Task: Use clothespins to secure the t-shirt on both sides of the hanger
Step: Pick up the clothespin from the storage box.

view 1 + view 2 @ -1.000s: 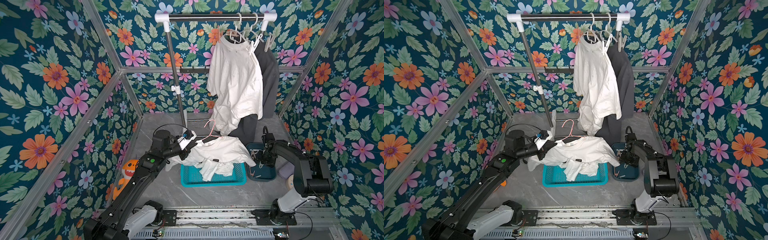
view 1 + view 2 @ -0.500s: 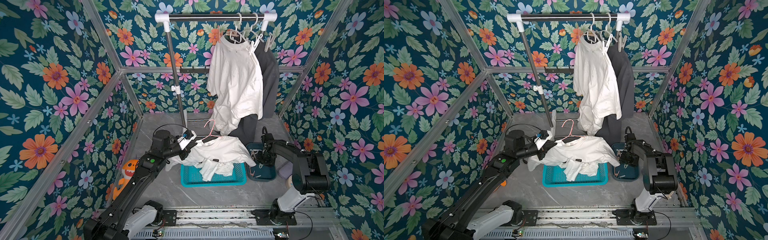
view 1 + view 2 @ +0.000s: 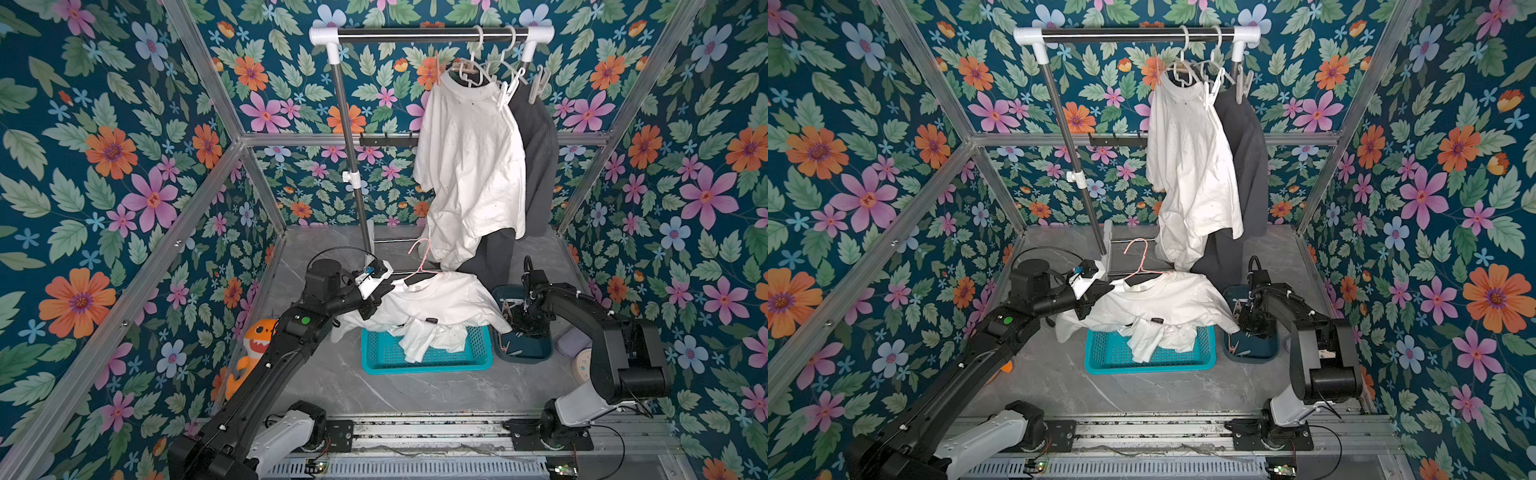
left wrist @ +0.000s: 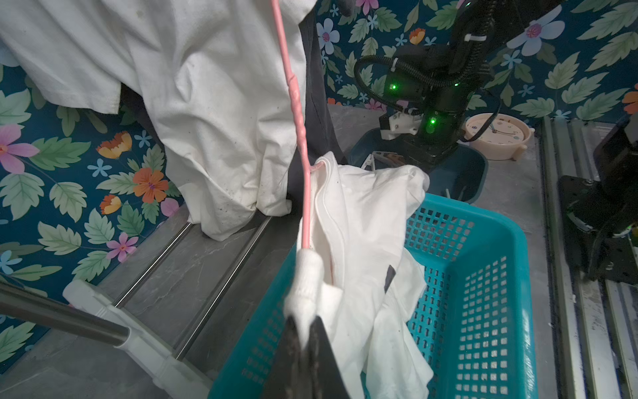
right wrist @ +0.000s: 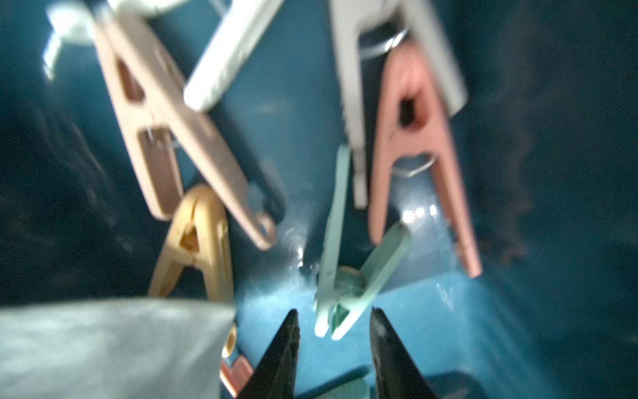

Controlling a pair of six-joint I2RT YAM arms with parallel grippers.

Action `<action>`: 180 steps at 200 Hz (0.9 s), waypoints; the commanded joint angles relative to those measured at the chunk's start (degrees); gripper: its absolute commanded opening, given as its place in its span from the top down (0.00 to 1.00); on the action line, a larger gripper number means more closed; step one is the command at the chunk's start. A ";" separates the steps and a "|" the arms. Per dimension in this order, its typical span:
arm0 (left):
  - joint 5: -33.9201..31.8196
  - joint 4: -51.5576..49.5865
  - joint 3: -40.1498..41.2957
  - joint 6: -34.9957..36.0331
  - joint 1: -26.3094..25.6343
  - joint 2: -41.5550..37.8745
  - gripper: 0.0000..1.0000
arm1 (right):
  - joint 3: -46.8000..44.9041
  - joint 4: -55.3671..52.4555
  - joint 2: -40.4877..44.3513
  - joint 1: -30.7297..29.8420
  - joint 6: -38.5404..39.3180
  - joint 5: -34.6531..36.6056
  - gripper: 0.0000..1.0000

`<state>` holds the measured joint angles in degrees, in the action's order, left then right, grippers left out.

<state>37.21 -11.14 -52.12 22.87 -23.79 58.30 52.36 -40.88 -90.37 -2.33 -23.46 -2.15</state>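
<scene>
Pinching the t-shirt (image 4: 362,224) against the pink hanger (image 4: 299,131), your left tool (image 4: 305,324) steadies both for clipping; your right tool (image 5: 334,312), spread, straddles a mint clothespin (image 5: 331,276) in the blue bin (image 3: 536,353).

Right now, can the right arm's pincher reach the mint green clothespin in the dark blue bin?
Probably yes. The right gripper sits inside the bin, jaws apart on either side of the mint green clothespin, with nothing between.

Pastel plastic spring clothespins (image 5: 340,276): loose, jumbled in dark teal tub (image 3: 540,353). White cotton t-shirt (image 3: 440,299): draped on thin pink wire hanger (image 4: 298,114), over turquoise basket (image 3: 424,368).
</scene>
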 commanded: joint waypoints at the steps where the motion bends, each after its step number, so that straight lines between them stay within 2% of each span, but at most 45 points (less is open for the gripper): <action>1: 0.59 2.17 -0.28 0.02 0.03 -0.30 1.00 | -0.94 -2.15 0.49 -0.31 -2.14 2.07 0.56; 16: 0.65 2.11 -0.27 0.02 0.00 -0.21 1.00 | -1.62 -1.23 1.70 -0.15 -3.11 3.88 0.43; 45: 0.67 1.82 -0.27 0.33 0.07 -0.28 1.00 | -0.34 -0.53 1.37 1.89 -3.43 3.47 0.38; 94: 0.93 2.00 -0.07 -0.10 0.06 -0.48 1.00 | 2.60 1.89 -2.92 2.36 -5.58 3.03 0.38; 115: 0.98 2.03 0.00 -0.11 0.03 -0.56 1.00 | 3.80 2.44 -6.17 2.38 -6.06 3.60 0.41; 180: 0.93 2.17 0.17 -0.24 -0.01 -0.38 1.00 | 5.30 3.97 -8.17 2.37 -6.99 4.15 0.46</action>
<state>37.39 -11.14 -51.90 22.83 -23.79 57.89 57.39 -37.82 -97.84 0.01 -28.97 1.08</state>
